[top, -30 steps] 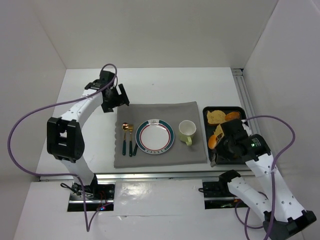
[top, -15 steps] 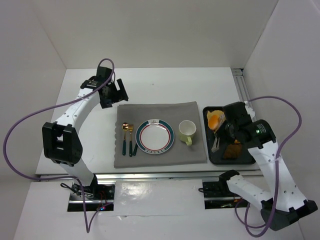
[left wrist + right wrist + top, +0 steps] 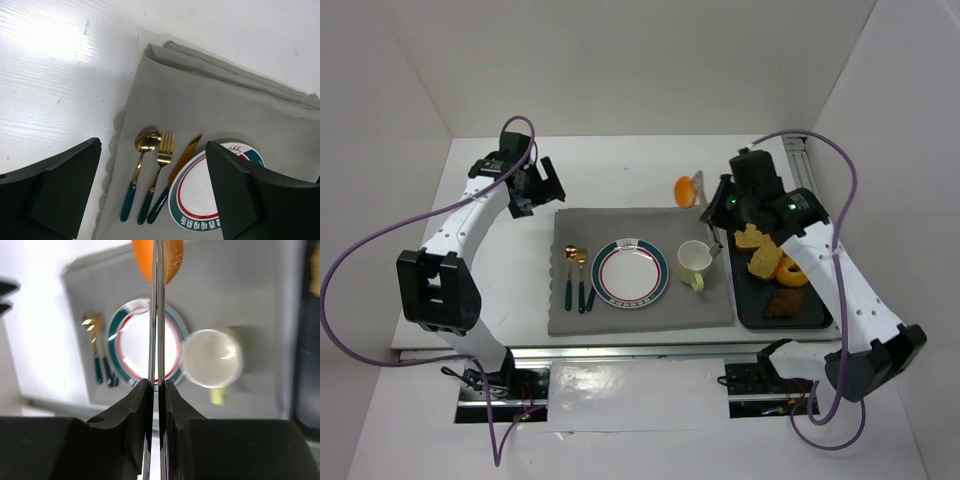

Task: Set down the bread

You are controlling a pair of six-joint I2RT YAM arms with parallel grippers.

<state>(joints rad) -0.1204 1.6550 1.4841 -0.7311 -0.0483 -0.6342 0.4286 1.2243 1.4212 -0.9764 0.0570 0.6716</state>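
Fingers of my right gripper clamped on metal tongs pinching an orange bun past the mat far edge; left gripper spread wide by the mat far left corner

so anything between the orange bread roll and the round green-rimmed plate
Nothing visible. The pale green cup stands right of the round green-rimmed plate, off the path of the orange bread roll in metal tongs.

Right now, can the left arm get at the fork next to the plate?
Probably yes. The left claw is open near the far left corner of the mat, and the fork lies uncovered, though spoon and knife flank it closely.
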